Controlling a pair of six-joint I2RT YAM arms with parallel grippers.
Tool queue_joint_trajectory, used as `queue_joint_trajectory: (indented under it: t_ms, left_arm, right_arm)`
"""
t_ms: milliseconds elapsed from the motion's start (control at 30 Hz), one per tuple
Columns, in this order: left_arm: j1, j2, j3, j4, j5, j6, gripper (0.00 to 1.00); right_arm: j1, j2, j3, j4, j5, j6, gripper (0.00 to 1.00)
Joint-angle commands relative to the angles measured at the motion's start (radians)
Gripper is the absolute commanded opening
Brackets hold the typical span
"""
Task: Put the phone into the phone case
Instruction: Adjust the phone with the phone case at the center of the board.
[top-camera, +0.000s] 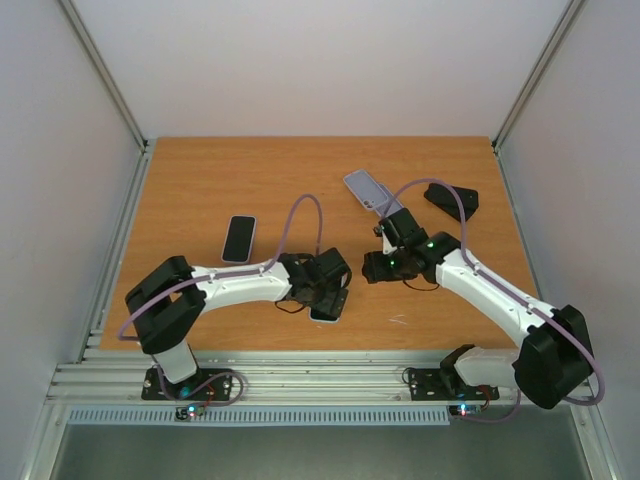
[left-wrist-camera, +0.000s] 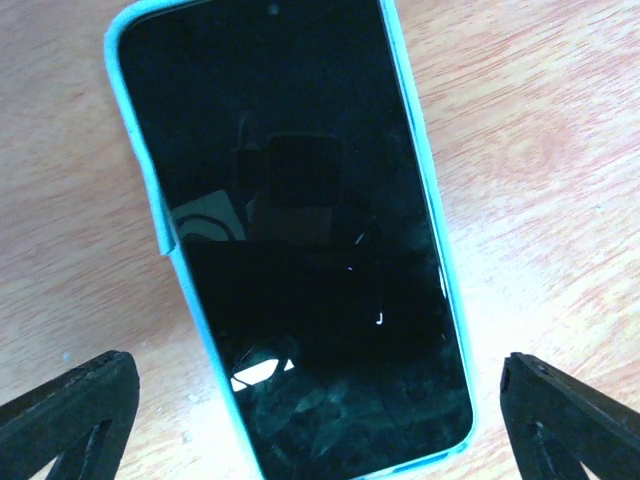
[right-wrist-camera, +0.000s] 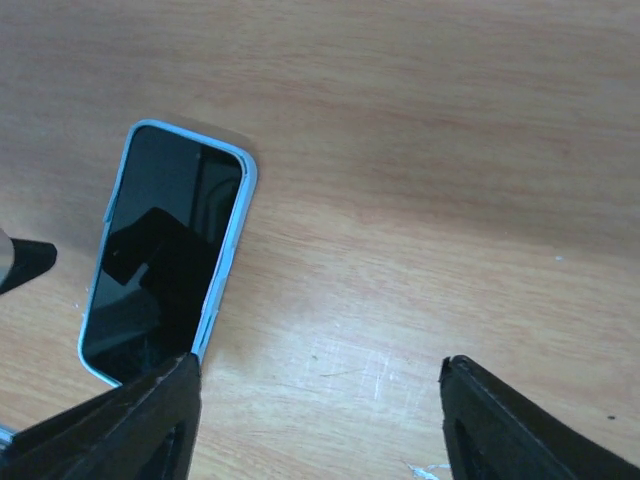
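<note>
The phone (left-wrist-camera: 300, 250) lies flat on the wooden table, black screen up, seated inside a light blue phone case (left-wrist-camera: 166, 238) whose rim shows all round it. My left gripper (left-wrist-camera: 318, 378) hovers over the phone's lower end, open wide, a finger on each side and clear of the case. From above, that gripper (top-camera: 325, 290) covers most of the phone (top-camera: 326, 313). My right gripper (right-wrist-camera: 320, 368) is open over bare wood, just right of the cased phone (right-wrist-camera: 160, 260). In the top view the right gripper (top-camera: 378, 265) is beside the left one.
A second dark phone with a pale rim (top-camera: 239, 238) lies left of centre. A lilac case (top-camera: 368, 188) and a black flat object (top-camera: 452, 198) lie further back on the right. White walls enclose the table (top-camera: 200, 180) on three sides.
</note>
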Motion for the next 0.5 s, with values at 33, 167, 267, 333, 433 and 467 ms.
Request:
queue_joint_trajectory:
  t_ms: [33, 167, 267, 333, 433, 467]
  left_arm:
    - [-0.024, 0.078, 0.072, -0.041, -0.057, 0.004, 0.99]
    - [-0.036, 0.125, 0.099, -0.056, -0.067, 0.006, 0.99]
    - [-0.04, 0.154, 0.111, -0.071, -0.079, 0.004, 0.99]
    - [-0.041, 0.172, 0.118, -0.081, -0.083, 0.0, 0.99]
    - [-0.043, 0.189, 0.118, -0.089, -0.082, -0.003, 0.99]
    - [-0.044, 0.194, 0.117, -0.091, -0.081, -0.007, 0.99]
  right_arm:
    - [-0.024, -0.049, -0.052, 0.051, 0.006, 0.026, 0.73]
    - [-0.037, -0.055, -0.078, 0.066, -0.01, 0.03, 0.83]
    - [-0.04, -0.054, -0.09, 0.08, -0.023, 0.032, 0.86]
    - [-0.042, -0.05, -0.095, 0.088, -0.034, 0.035, 0.87]
    - [-0.044, -0.041, -0.101, 0.1, -0.047, 0.036, 0.87]
    - [-0.044, -0.037, -0.103, 0.104, -0.052, 0.037, 0.88]
